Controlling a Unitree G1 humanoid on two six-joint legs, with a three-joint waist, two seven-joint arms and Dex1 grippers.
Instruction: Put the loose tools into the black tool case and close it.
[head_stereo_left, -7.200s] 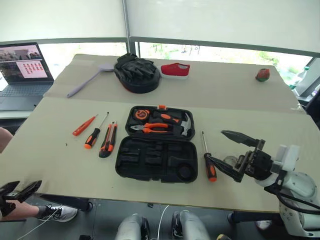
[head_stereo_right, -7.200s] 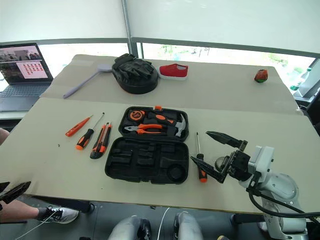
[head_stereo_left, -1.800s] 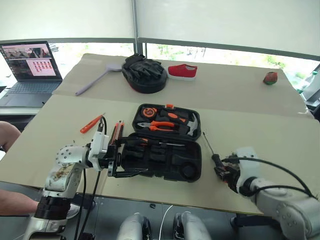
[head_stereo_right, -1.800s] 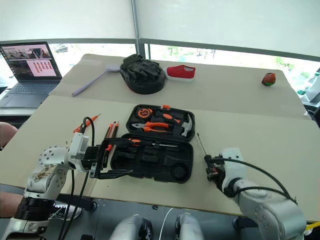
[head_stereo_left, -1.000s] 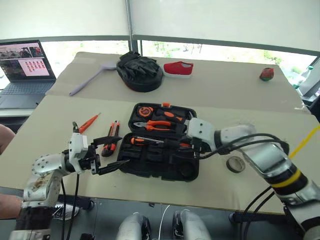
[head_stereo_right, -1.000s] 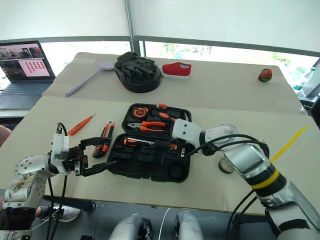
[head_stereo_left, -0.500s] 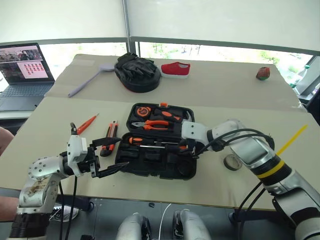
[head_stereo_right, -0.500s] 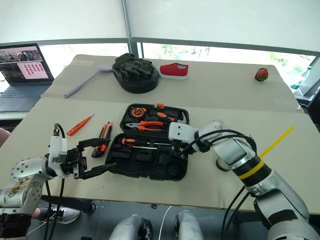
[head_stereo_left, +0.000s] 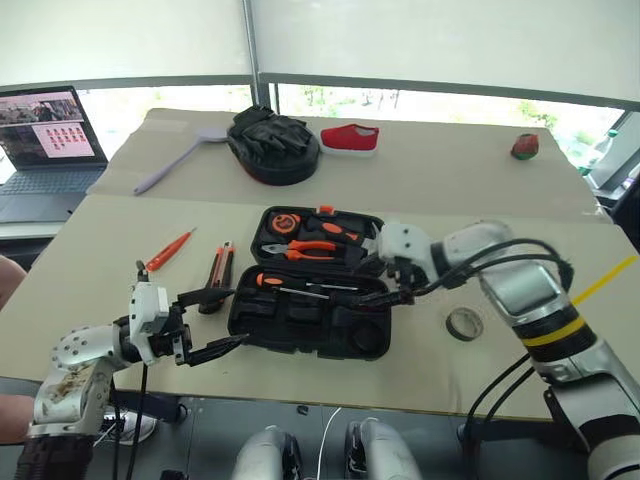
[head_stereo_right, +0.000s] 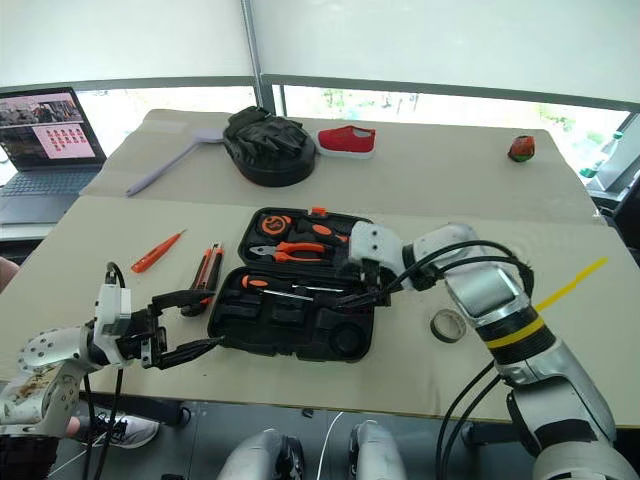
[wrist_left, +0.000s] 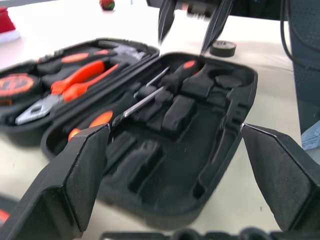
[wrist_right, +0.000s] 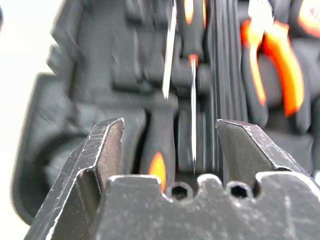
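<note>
The black tool case (head_stereo_left: 300, 330) lies open in the middle of the table; pliers, hammer and tape measure fill its far half. Two black-and-orange screwdrivers (head_stereo_left: 278, 283) lie end to end along the far edge of its near half, the other handle (wrist_right: 157, 167) right under my right gripper. My right gripper (head_stereo_left: 378, 283) hovers open just above them, holding nothing. At the case's front left corner my left gripper (head_stereo_left: 215, 322) is wide open and empty. The thin orange screwdriver (head_stereo_left: 168, 250) and utility knife (head_stereo_left: 215, 278) lie left of the case, the grey tape roll (head_stereo_left: 464, 323) right of it.
On the far table stand a black glove pile (head_stereo_left: 273, 145), a red shoe (head_stereo_left: 349, 137), a grey long-handled tool (head_stereo_left: 175, 160) and a small red-green object (head_stereo_left: 524, 147). A laptop (head_stereo_left: 45, 125) sits at the far left. Bare tabletop surrounds the case.
My right gripper has lifted off the case and its fingers have spread, leaving the screwdriver lying in the near half. The left gripper has sunk slightly to the left, still open.
</note>
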